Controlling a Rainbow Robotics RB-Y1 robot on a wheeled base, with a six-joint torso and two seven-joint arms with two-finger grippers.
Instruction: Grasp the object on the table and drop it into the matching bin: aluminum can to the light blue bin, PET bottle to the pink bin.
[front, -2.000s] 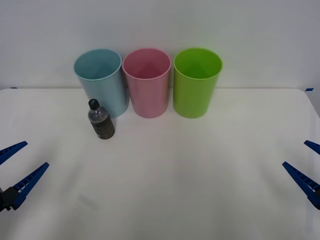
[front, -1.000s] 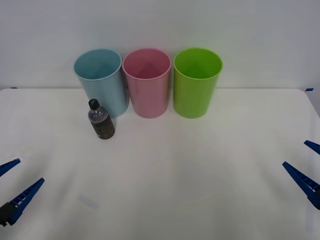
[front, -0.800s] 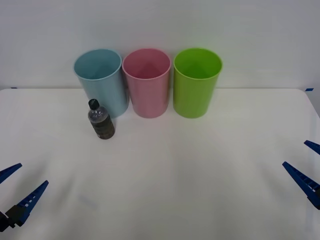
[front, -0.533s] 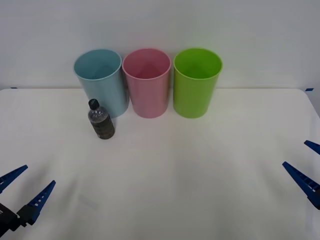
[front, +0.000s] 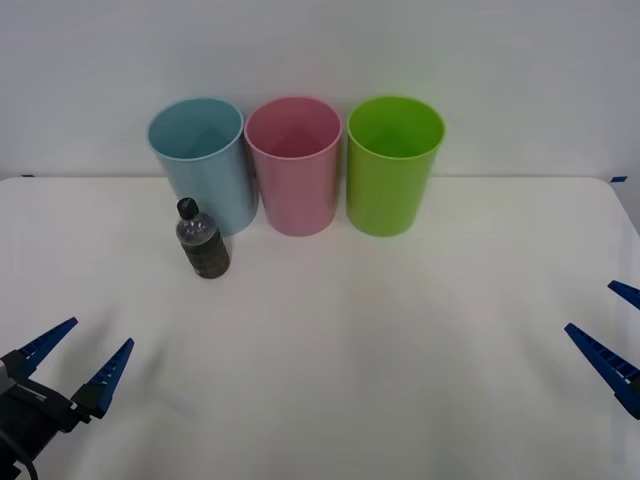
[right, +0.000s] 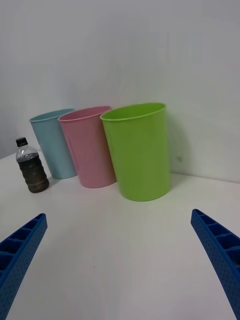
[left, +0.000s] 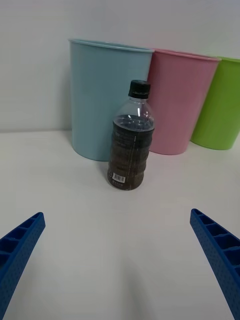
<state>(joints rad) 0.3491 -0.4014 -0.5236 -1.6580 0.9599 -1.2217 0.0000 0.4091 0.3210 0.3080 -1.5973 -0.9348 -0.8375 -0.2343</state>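
A small PET bottle (front: 203, 241) (left: 130, 149) (right: 31, 168) with a black cap and dark lower body stands upright on the white table (front: 350, 330), just in front of the light blue bin (front: 201, 160) (left: 105, 95) (right: 51, 142). The pink bin (front: 294, 162) (left: 179, 97) (right: 90, 144) stands beside the blue one, at the middle of the row. My left gripper (front: 80, 360) (left: 117, 262) is open, low at the near left of the table, with the bottle straight ahead of it and well apart. My right gripper (front: 617, 330) (right: 120, 257) is open at the table's right edge.
A bright green bin (front: 393, 160) (right: 139, 150) (left: 220, 100) stands at the right end of the row, against the white wall. The three bins nearly touch one another. Bare tabletop stretches between the bins and both grippers.
My left gripper has swung inward and to the right along the near left of the table, now facing the bottle. The right gripper, the bottle and the bins have stayed put.
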